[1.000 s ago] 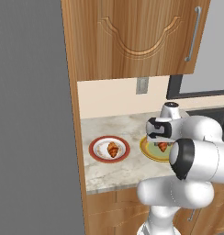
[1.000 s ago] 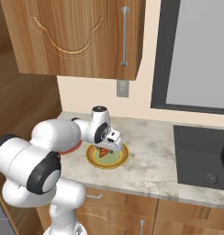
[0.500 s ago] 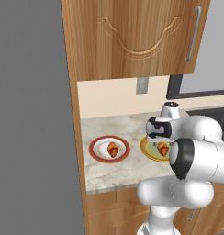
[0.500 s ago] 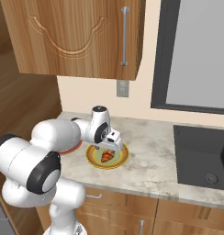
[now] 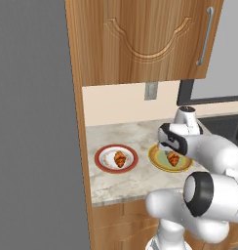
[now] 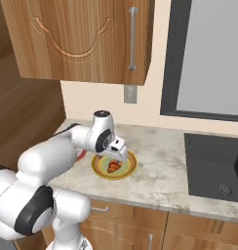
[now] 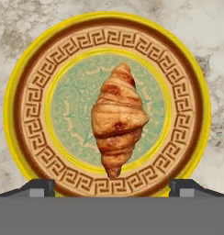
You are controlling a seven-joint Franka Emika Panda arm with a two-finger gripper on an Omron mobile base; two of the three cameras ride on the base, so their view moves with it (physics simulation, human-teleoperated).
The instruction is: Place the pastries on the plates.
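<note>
Spread and holding nothing, the tool [image 7: 112, 188] hangs right above the yellow-rimmed plate [image 7: 18, 114], where one croissant [image 7: 117, 120] lies on the green centre, below the fingertips [image 7: 38, 187] and apart from them. Beside it on the marbled surface [image 5: 123, 183], the red-rimmed plate [image 5: 102, 163] carries the second croissant [image 5: 120, 158].

the pale grey-veined marble-look counter [image 5: 126, 178] across the middle of the left base view looks smooth and matt. the round yellow-rimmed plate with a green centre [image 7: 29, 87] has a glazed ceramic look and a printed key pattern. the golden-brown ridged croissant [image 7: 118, 117] at centre frame looks flaky and crusted. the brown wood-grain cabinet door [image 6: 74, 34], upper left, has a satin finish and a brushed metal bar handle [image 6: 133, 38].
</note>
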